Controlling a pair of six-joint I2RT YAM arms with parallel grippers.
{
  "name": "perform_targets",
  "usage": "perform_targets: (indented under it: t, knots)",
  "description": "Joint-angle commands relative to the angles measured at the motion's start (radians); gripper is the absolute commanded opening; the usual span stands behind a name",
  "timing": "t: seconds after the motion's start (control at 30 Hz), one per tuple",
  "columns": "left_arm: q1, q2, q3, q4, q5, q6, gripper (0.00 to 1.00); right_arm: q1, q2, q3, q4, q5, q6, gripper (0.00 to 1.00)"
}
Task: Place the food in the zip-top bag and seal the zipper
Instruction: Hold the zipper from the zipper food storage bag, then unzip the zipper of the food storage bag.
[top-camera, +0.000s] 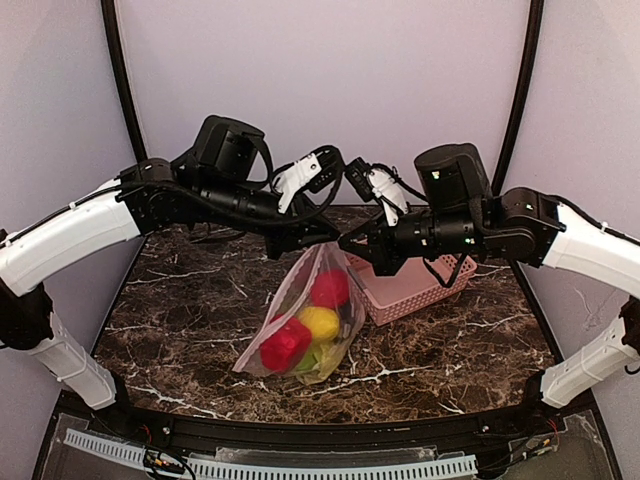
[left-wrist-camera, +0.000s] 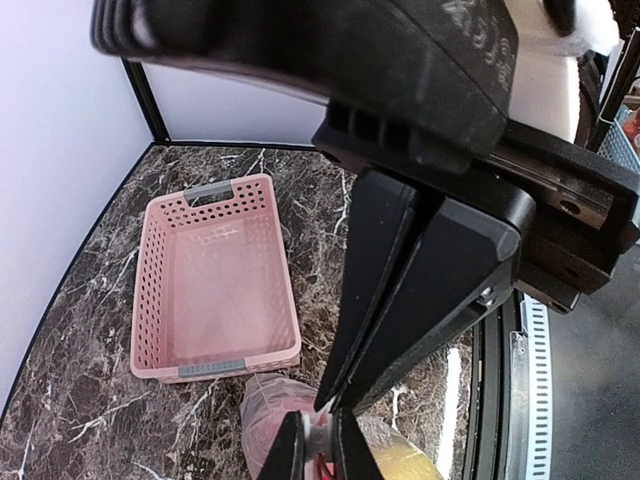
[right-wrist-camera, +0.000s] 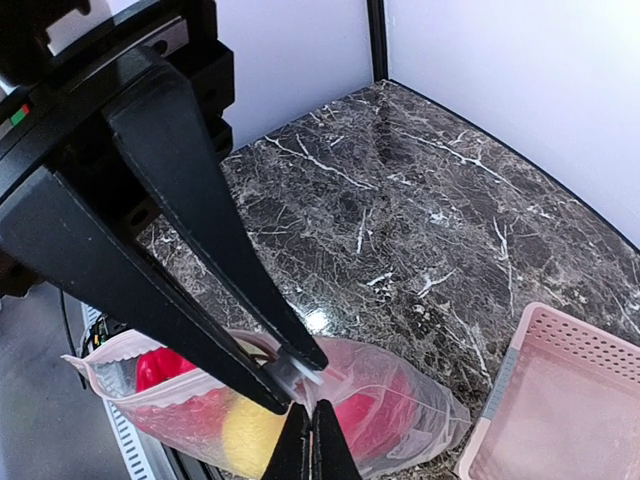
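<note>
The bag (top-camera: 300, 320) hangs from both grippers over the table (top-camera: 180, 310), its bottom clear of the marble, just in front of the pink basket (top-camera: 410, 298); the food sits low inside: red pepper (top-camera: 285, 345), a yellow piece (top-camera: 318, 322), a red round one (top-camera: 330, 288), w/ a bit of green under them; the left gripper (left-wrist-camera: 328, 405) is clenched on the bag's top edge, fingers (left-wrist-camera: 370, 290) drawn together w/ plastic pinched at the tips; the right gripper (right-wrist-camera: 298, 385) is likewise clamped on that edge, right beside it. Prob. reason for the lift: the food's weight pulls the plastic taut, so the mouth lines up straight & the zipper (right-wrist-camera: 100, 372) can be pressed lip to lip; two pinch points so close suggest one anchors while the other slides along. Loading looks done; sealing is the step in hand; can't tell whether any stretch of the strip is shut. Risk: floppy plastic slipping out, or a lip folding under.
</note>
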Motion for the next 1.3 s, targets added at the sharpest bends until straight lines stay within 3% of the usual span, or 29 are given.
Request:
perform_targets:
  t: [0.0,0.73,1.27]
  knots:
    - [0.001,-0.048,-0.034,-0.031,-0.03,0.003,0.01,-0.017,-0.002,0.04,0.029,0.171,0.052,0.0]
    - [0.021,-0.168,-0.149,-0.114,-0.123,-0.001,0.01,-0.143,-0.023,0.011,-0.034,0.351,0.107,0.0]
    - [0.116,-0.251,-0.2,-0.193,-0.037,-0.002,0.01,-0.221,-0.05,-0.012,-0.059,0.37,0.114,0.0]
